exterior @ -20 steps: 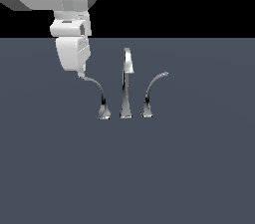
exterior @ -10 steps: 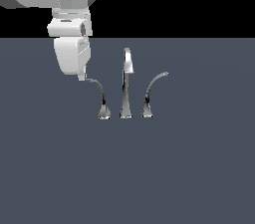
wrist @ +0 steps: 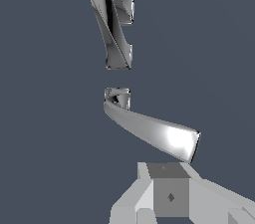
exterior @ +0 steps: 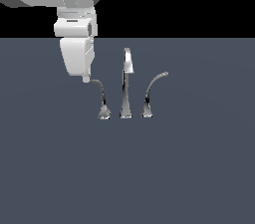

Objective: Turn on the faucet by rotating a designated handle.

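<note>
Step in hand, by judgement: the turning stage, the handle already partly swung round. In the exterior view the gripper (exterior: 86, 79) hangs at the thin tip of the handle (exterior: 101, 97), the lever arcing toward that view's left, and appears to touch it or stand just beside it; which cannot be settled. The wrist view shows the handle (wrist: 149, 131) as a bright curved bar just ahead of the gripper (wrist: 169, 195). How wide the jaws stand cannot be told from either view, and nothing is seen held between them.

The next move probably calls for a further sideways push on the lever tip, swinging it about its flared foot, with care that the tip does not slip off the finger.

Count: one faucet (exterior: 125, 83), standing on the flat grey surface (exterior: 189, 168); one tall spout, hooked over at the top; two curved levers, the designated handle and its mirror-image lever (exterior: 152, 91); one arm, one gripper.
</note>
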